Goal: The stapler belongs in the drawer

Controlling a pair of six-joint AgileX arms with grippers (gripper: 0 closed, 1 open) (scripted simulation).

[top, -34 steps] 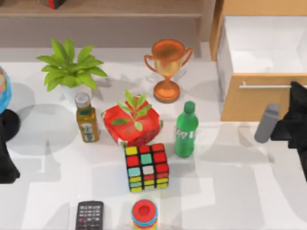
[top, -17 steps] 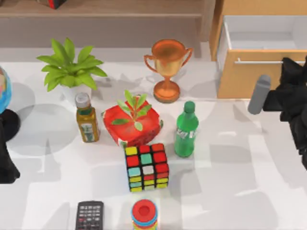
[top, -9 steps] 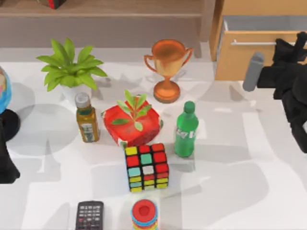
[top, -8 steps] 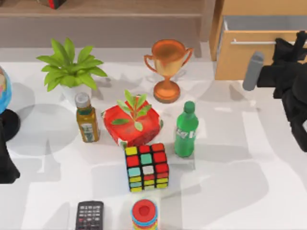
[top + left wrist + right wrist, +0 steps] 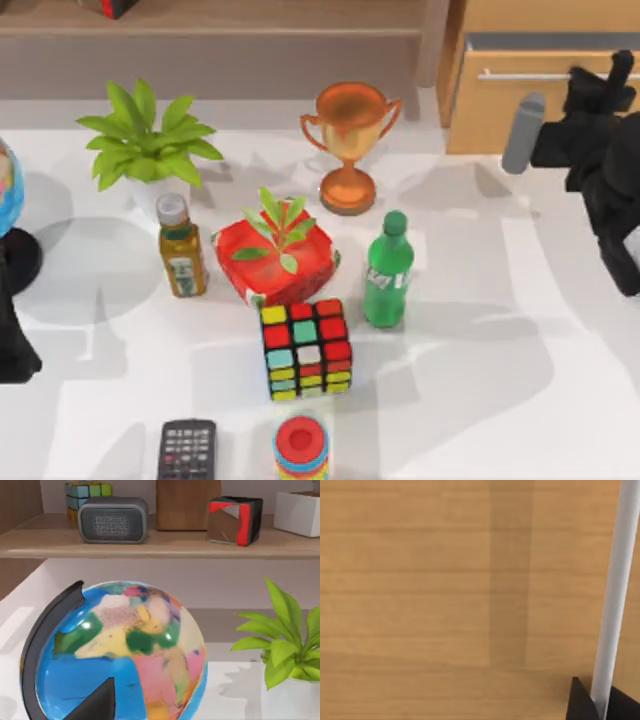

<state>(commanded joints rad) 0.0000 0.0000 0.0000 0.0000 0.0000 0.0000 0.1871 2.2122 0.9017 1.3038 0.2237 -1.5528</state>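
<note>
Containers first. The drawer [image 5: 500, 115] sits at the table's right rear, pushed almost flush with its cabinet; just a thin grey strip of the inside shows, contents hidden. We cannot tell where the stapler is, so no look to report.

A grey bar [image 5: 522, 133], rounded, sticks out beside the right arm in front of the drawer; can't tell if it's part of the arm.

Right gripper [image 5: 600, 82] is at the drawer front [image 5: 420, 580], clenched on the silver handle [image 5: 620, 580], w/ a dark fingertip [image 5: 580, 702] on either side of the bar.

Left arm [image 5: 10, 340] is parked at the table's left edge by the globe [image 5: 125, 655]; grip state: cannot tell.

Shelf [image 5: 150, 547] holds 5 items:
- 1 small cube
- 1 grey speaker [image 5: 113, 520]
- 1 wood block
- 1 red-black box
- 1 white box

Table counts:
- 2 bottles: brown [image 5: 182, 250], green [image 5: 388, 270]
- 2 plants: white pot [image 5: 150, 140], red pot [image 5: 275, 255]
- 1 trophy [image 5: 348, 140]
- 1 puzzle cube [image 5: 305, 350]
- 1 keypad device [image 5: 187, 450]
- 1 ring stack [image 5: 301, 447]
</note>
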